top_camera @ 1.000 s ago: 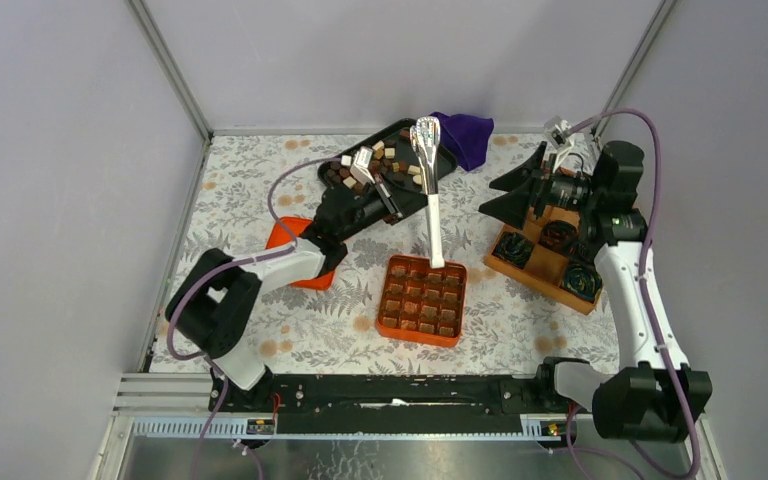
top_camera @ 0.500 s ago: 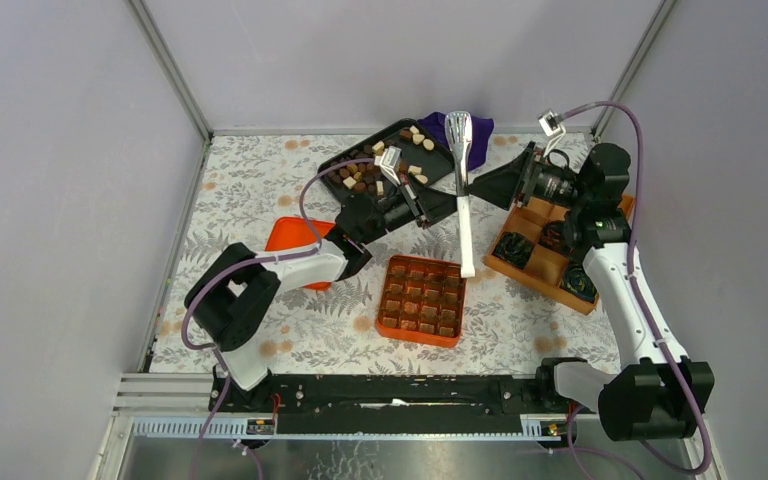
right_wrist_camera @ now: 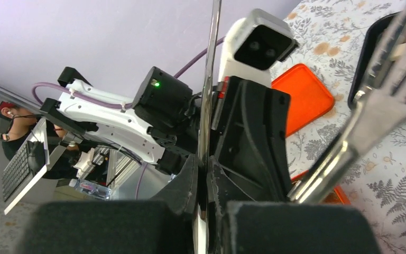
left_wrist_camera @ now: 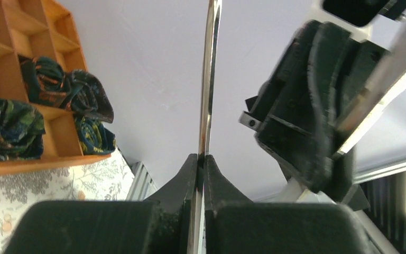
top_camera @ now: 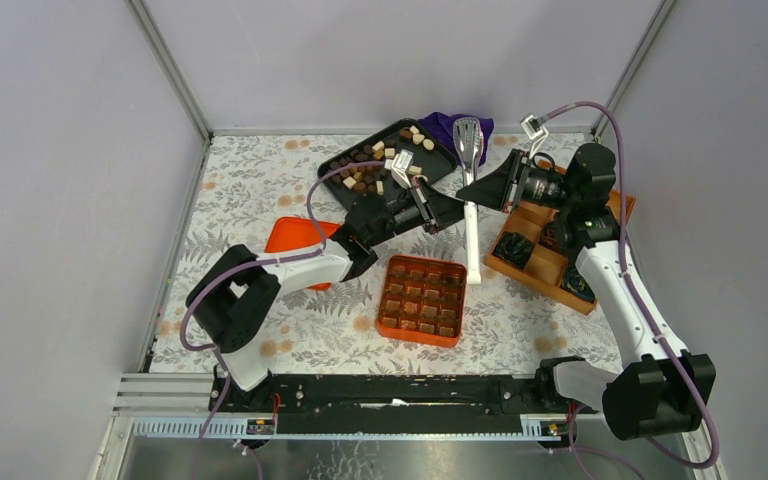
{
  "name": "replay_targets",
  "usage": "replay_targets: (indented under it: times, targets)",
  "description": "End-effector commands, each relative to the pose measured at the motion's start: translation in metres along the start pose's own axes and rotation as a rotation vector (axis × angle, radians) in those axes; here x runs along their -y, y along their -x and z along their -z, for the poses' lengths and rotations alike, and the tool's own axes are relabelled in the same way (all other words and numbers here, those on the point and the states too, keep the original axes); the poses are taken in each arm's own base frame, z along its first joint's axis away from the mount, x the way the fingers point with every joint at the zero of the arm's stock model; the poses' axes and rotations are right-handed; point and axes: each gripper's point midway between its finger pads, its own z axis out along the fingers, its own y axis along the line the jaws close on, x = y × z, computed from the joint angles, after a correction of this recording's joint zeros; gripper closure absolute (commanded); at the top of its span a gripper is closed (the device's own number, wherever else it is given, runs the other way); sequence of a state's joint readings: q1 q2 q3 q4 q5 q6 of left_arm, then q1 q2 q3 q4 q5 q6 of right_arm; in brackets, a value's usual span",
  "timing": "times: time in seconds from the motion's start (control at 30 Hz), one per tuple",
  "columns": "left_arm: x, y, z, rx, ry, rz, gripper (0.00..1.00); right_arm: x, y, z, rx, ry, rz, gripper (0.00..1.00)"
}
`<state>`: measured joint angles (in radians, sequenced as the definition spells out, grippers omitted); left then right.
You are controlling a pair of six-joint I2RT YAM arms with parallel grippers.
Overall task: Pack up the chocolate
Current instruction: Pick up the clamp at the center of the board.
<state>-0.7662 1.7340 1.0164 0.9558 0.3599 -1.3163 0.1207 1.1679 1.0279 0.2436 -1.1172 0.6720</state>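
Left gripper (top_camera: 455,213) is clamped tight on the long silver metal tongs (top_camera: 471,235). Right gripper (top_camera: 466,192) is pinched narrow on the same shaft, just beside it. Small brown and cream chocolate pieces (top_camera: 365,178) lie loose on the black rectangular tray (top_camera: 444,152). More fill the orange square gridded box (top_camera: 418,336).

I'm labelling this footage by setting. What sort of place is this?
Probably a robotics lab test cell: left arm and right arm bolted to a metal rail, plain panels in an aluminium frame, and a person at a laptop.
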Motion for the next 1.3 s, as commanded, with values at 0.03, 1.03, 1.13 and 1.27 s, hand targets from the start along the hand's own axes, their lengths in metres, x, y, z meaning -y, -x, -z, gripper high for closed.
replay_targets:
  times: [0.03,1.03,1.13,1.27]
  targets:
    - [-0.067,-0.003,0.006,0.008,0.266,0.224,1.00,-0.064,0.012,0.004,-0.019,0.205,0.157,1.00]
    - [0.032,0.052,0.092,0.237,-0.108,-0.150,0.01,-0.052,0.073,0.014,0.253,0.084,-0.055,1.00]
    - [0.041,0.050,0.094,0.234,-0.168,-0.099,0.01,-0.042,0.076,0.011,0.276,0.093,-0.152,1.00]
    - [0.047,0.042,0.082,0.208,-0.233,-0.016,0.01,-0.035,0.080,0.008,0.279,0.103,-0.231,1.00]
